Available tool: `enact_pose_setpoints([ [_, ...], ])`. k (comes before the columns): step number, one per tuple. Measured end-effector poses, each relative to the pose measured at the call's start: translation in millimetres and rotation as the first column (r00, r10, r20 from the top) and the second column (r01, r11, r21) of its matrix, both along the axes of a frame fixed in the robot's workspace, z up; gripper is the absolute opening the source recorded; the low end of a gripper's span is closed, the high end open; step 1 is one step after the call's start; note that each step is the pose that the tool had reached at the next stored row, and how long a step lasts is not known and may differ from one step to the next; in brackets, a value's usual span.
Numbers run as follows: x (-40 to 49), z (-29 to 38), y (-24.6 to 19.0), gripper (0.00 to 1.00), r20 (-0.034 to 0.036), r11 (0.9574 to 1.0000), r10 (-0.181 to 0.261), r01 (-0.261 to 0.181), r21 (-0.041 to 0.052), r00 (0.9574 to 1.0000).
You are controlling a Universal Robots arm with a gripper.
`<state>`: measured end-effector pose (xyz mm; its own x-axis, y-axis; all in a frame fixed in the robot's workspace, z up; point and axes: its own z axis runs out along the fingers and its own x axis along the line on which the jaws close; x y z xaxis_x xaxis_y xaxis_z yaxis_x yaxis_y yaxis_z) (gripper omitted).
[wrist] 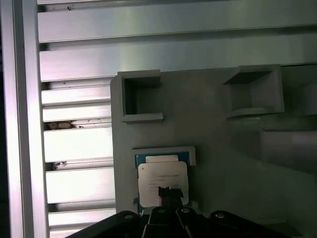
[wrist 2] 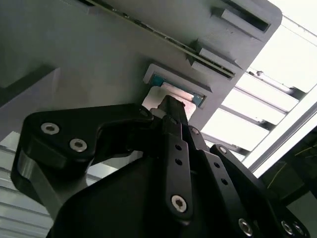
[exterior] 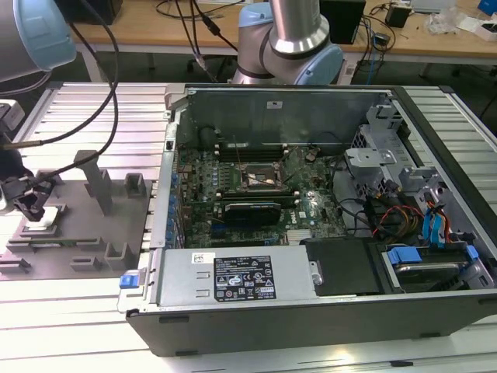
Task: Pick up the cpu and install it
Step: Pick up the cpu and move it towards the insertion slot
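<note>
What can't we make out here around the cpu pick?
First wrist view: gripper covers one edge of the cpu; contact unclear.
Second wrist view: gripper body hides most of the cpu.
Exterior view: socket too small to judge whether it's open.

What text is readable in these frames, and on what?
None can be read.
Print on the power supply label: too small.
Print on the case sticker: too small.
Faint print on the cpu top, first wrist view: blurred.
</note>
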<state>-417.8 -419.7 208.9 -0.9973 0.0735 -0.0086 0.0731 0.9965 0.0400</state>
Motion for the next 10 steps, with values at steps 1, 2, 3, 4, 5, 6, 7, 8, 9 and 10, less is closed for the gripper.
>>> enact_pose_setpoints([
  [1,0.0,-0.2,0.0,0.11,0.0002,1.0000,0.000,0.000,0.0001,1.0000],
  [2,0.1,-0.3,0.0,0.42,0.0002,1.0000,0.000,0.000,0.0001,1.0000],
  [3,0.1,-0.4,0.0,0.60,0.0002,1.0000,0.000,0.000,0.0001,1.0000],
  [4,0.1,-0.4,0.0,0.66,0.0002,1.0000,0.000,0.000,0.0001,1.0000],
  [5,0.1,-0.6,0.1,0.66,0.0004,1.0000,0.000,0.000,0.0001,1.0000],
  [6,0.0,-1.7,1.9,0.66,0.0016,1.0000,0.000,0.000,0.0002,1.0000],
  [7,0.0,-3.1,4.3,0.66,0.0027,1.0000,0.001,-0.001,0.0001,1.0000],
  [8,0.0,-6.8,7.8,0.66,0.0050,1.0000,0.003,-0.003,0.0001,1.0000],
  [9,-0.6,-9.3,8.6,0.66,0.0053,1.0000,0.005,-0.005,-0.0002,1.0000],
  [10,-1.2,-10.2,8.7,0.66,0.0052,1.0000,0.006,-0.006,-0.0008,1.0000],
])
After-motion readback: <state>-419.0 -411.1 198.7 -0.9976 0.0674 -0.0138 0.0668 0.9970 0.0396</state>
